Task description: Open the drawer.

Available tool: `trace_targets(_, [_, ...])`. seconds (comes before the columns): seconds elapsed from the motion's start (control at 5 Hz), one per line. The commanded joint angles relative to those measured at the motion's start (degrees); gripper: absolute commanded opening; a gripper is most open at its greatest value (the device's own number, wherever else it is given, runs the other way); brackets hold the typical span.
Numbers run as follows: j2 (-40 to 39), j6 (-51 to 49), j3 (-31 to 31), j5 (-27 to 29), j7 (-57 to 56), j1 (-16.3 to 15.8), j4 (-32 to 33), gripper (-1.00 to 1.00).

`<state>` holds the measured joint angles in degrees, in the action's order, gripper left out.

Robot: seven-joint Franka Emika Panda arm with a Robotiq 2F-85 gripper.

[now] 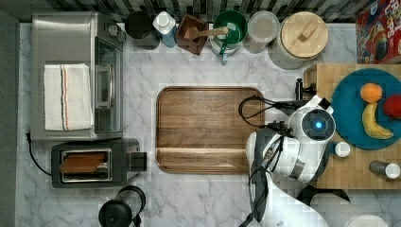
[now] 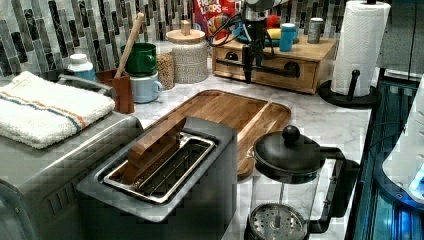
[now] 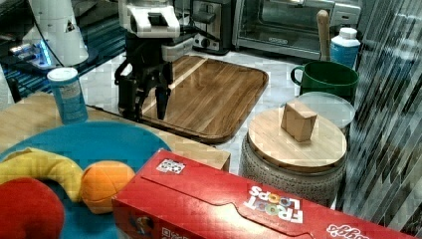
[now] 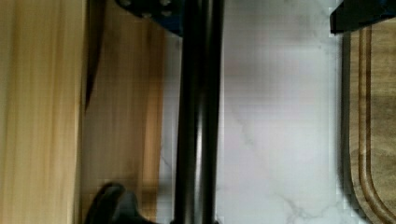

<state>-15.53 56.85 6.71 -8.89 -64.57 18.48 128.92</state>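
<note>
Above the marble counter (image 1: 198,198), arm reaches down w/ wrist vertical, claw (image 3: 147,107) pointing straight down. Fingers (image 3: 161,105) apart, straddling the black handle (image 4: 198,116), not clamped on it. Drawer (image 2: 270,65) sits in the wood cabinet (image 2: 310,50) past the dark tray (image 2: 225,112), front nr flush.

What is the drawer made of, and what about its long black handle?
The drawer looks like pale, unpainted wood: you can see grain lines on its front. Its handle looks like metal with a matte black finish, thin, straight and dark all along, though painted wood or plastic can't be ruled out.
</note>
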Motion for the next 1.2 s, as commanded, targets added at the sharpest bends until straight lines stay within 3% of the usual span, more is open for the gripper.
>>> trace_targets(0.2, [-2.0,-3.3,-5.2,1.3,5.0,-6.2,-7.8,1.0])
trace_targets(0.6, [-3.9,-1.8,-6.2,0.4,8.7,-8.4,-8.8,1.0])
trace_targets(1.0, [-2.4,-8.0,-10.2,3.4,10.0,-9.9,-9.5,1.0])
trace_targets(1.2, [-2.9,-2.6,-10.8,2.9,7.8,-11.1,-8.1,1.0])
